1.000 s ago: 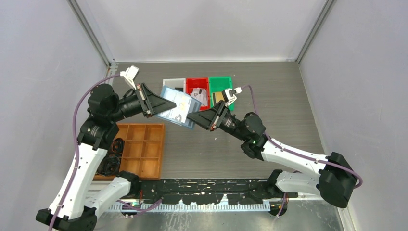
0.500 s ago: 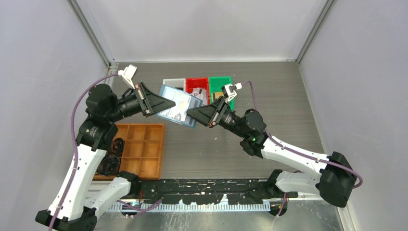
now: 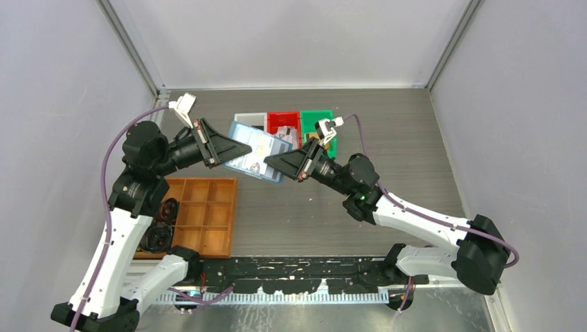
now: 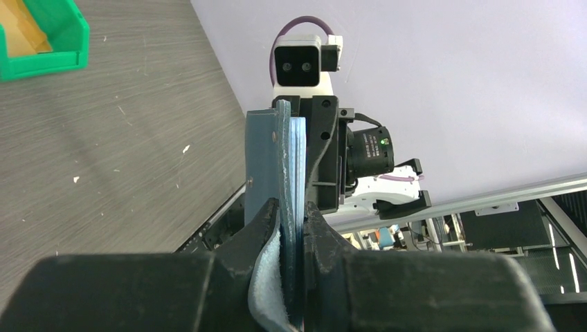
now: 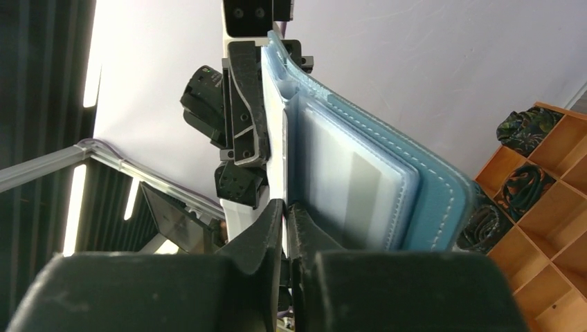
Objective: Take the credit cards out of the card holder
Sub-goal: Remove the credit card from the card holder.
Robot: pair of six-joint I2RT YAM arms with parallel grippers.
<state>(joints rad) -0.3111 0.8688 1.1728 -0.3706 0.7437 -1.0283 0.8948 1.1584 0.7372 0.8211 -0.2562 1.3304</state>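
**Two-armed card extraction, at the moment of the pinch.** Below and left of the card holder (image 3: 250, 155), the orange-brown tray (image 3: 232, 207) lies untouched on the table (image 3: 401, 145). On the holder's left edge the left gripper (image 3: 244, 148) is clamped, with both fingers pressed flat against the blue cover, as the left wrist view shows. This hold is unchanged over the last second and keeps the holder open and raised clear of the table. Inside the holder the credit cards (image 3: 257, 146) sit in their pockets, pale faces showing to the overhead camera; none has left it yet. On the holder's right edge the right gripper (image 3: 267, 160) has edged closer than it stood a second ago. Its jaws, wider a moment before, have drawn almost together on a pale sheet (image 5: 277, 166) at that edge. Whether this sheet is a card or a pocket leaf cannot be told, though a card is the likelier reading. Behind the holder and to its right stand the white bin (image 3: 244, 117), red bin (image 3: 284, 114) and green bin (image 3: 317, 113). The change marks the passage from approach to grasp. The next move would be a pull rightward, away from the holder, against the left gripper's hold. If the pinch has also caught a pocket leaf, the whole holder would follow.
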